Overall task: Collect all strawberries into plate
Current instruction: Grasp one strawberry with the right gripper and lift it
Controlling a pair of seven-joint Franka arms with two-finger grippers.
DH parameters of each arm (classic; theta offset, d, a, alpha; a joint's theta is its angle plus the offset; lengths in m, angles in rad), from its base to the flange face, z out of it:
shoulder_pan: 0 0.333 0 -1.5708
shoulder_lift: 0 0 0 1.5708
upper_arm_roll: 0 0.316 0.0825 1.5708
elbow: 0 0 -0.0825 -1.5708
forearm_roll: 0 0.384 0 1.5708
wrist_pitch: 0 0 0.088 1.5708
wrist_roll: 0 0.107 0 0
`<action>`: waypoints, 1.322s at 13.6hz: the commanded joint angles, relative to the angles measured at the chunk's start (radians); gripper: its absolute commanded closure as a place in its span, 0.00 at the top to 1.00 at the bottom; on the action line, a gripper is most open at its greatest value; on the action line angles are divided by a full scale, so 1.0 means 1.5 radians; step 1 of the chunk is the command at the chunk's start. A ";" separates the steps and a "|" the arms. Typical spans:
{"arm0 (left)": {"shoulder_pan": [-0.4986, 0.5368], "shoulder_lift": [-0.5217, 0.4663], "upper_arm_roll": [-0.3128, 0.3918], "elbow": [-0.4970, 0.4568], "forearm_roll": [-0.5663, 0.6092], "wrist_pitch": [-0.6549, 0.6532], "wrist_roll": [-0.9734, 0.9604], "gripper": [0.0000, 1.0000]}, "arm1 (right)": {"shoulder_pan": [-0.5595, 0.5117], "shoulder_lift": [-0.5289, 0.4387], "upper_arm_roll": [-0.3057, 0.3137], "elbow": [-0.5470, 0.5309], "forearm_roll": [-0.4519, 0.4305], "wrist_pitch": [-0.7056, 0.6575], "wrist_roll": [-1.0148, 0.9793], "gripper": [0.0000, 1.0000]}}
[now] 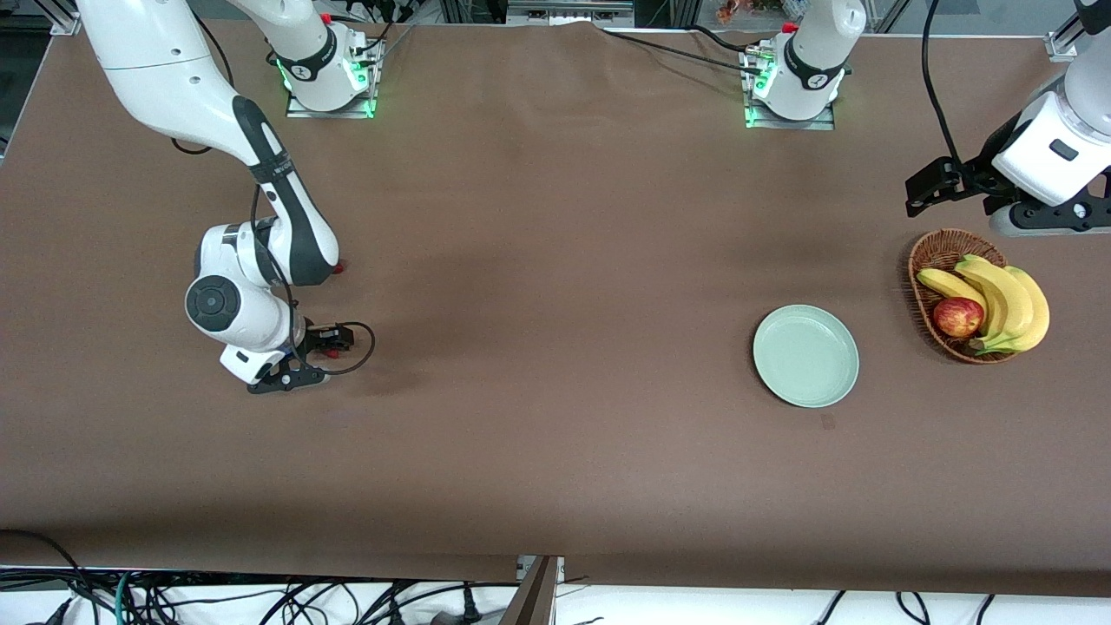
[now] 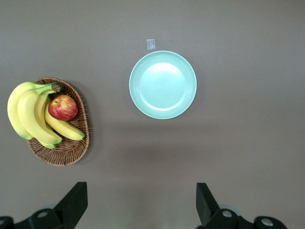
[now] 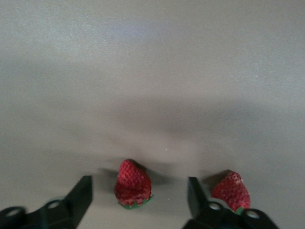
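Observation:
My right gripper [image 3: 139, 186] is down at the table near the right arm's end, open. One strawberry [image 3: 133, 188] lies between its fingers, with a gap on each side. A second strawberry [image 3: 232, 191] lies just outside one finger [image 3: 194, 191]. In the front view the hand [image 1: 291, 369] hides both but for some red at its fingers, and a small red berry [image 1: 337, 267] peeks out beside the forearm. The mint-green plate [image 1: 805, 356] [image 2: 163, 85] has nothing in it, toward the left arm's end. My left gripper [image 2: 141, 200] [image 1: 1041, 221] hangs open and holds nothing, high over the table beside the basket.
A wicker basket [image 1: 930, 260] [image 2: 71, 153] with bananas [image 1: 1007, 304] and a red apple [image 1: 958, 316] sits beside the plate at the left arm's end. A small tape mark [image 1: 827, 422] lies just nearer the camera than the plate. Brown cloth covers the table.

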 commanded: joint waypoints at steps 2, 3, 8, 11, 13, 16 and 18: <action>0.002 -0.007 -0.003 0.001 -0.002 -0.016 0.013 1.00 | 0.003 -0.002 0.002 -0.007 0.008 0.009 -0.004 0.54; 0.002 -0.008 -0.004 0.000 -0.003 -0.017 0.012 1.00 | 0.003 -0.002 0.002 -0.008 0.008 0.009 -0.005 0.45; 0.003 -0.007 -0.004 -0.001 -0.005 -0.025 0.014 1.00 | 0.004 0.003 0.003 -0.002 0.007 0.006 -0.007 0.15; 0.002 -0.007 -0.005 0.000 -0.008 -0.026 0.013 1.00 | 0.062 0.005 0.066 0.063 0.017 0.002 0.092 0.15; -0.001 -0.007 -0.006 0.002 -0.009 -0.031 0.014 1.00 | 0.146 0.040 0.066 0.120 0.008 0.005 0.282 0.15; -0.004 -0.008 -0.006 0.002 -0.010 -0.033 0.014 1.00 | 0.264 0.106 0.066 0.212 0.009 0.006 0.506 0.15; -0.006 -0.008 -0.006 0.002 -0.011 -0.050 0.013 1.00 | 0.330 0.177 0.064 0.327 0.008 0.007 0.661 0.15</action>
